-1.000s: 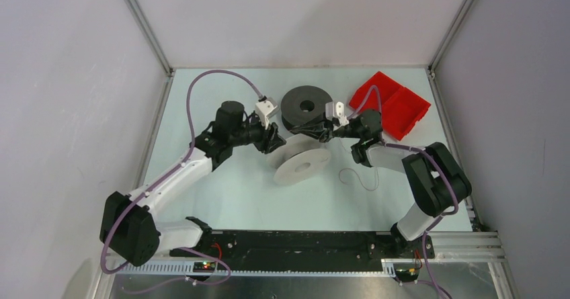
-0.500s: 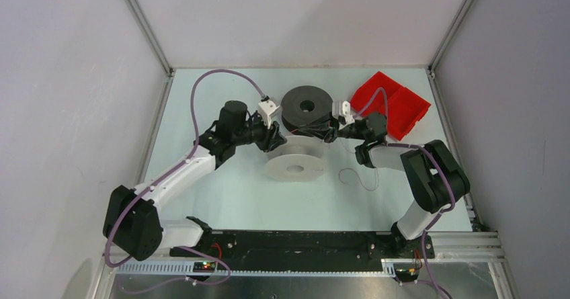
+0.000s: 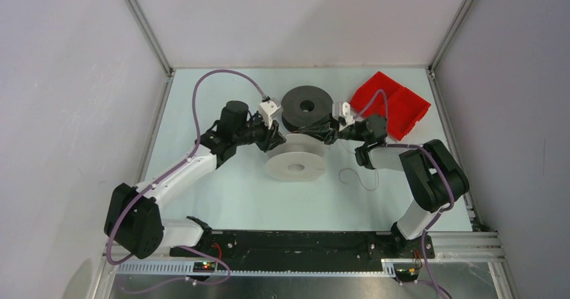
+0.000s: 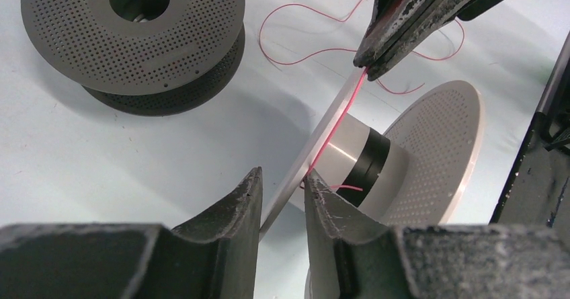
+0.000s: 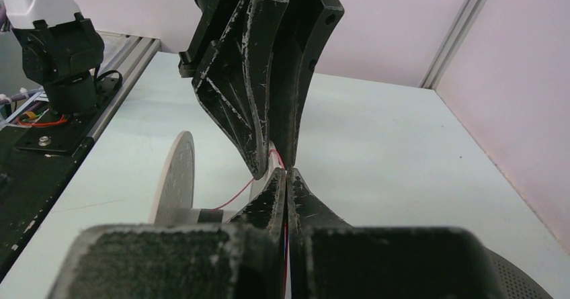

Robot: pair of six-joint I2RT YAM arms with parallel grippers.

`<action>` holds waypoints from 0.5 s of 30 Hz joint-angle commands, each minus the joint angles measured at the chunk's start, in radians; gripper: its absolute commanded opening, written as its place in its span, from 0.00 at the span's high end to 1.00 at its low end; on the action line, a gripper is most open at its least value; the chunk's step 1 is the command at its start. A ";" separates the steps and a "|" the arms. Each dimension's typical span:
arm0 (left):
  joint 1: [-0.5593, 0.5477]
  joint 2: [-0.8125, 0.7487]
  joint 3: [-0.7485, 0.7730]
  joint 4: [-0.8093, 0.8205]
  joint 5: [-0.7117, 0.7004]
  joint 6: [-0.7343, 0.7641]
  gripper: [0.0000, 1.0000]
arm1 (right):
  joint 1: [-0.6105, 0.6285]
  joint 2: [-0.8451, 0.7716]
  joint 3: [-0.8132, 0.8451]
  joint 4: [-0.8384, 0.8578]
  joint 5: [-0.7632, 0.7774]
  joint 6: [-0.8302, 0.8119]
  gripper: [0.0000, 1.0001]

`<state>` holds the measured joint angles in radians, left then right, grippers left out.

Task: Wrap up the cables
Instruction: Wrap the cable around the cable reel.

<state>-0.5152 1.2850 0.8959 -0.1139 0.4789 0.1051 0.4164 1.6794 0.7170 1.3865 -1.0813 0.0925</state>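
**Once the left holds, wind with tension**

Since my left gripper (image 4: 282, 178) seems to be closing on the near flange of the tilted white spool (image 4: 430, 144), I'd hold that firm. The red filament (image 4: 336, 121) runs taut from beside my left fingertips, along the flange, up to my right gripper (image 4: 366, 60), clamped shut on it; I'd circle the hub without slackening, or loops may slip.

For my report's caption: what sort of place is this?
Probably a robotics test cell: left arm and right arm bolted to one rail, plain walls in aluminium framing, and a table with a white spool and a dark grey spool.
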 commanded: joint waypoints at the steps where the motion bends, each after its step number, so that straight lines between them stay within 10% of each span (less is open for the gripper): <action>1: -0.006 0.011 0.029 0.041 0.033 0.008 0.69 | -0.001 0.010 -0.010 0.085 -0.005 0.012 1.00; 8: -0.004 0.007 0.026 0.041 0.071 0.009 0.99 | -0.004 0.013 -0.010 0.091 -0.015 0.031 1.00; 15: -0.005 -0.008 0.039 0.014 -0.005 -0.024 1.00 | -0.006 0.009 -0.010 0.094 -0.009 0.043 0.92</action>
<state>-0.5179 1.2919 0.8978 -0.1055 0.5220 0.1028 0.4145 1.6814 0.7105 1.4052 -1.0851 0.1242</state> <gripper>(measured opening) 0.022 0.051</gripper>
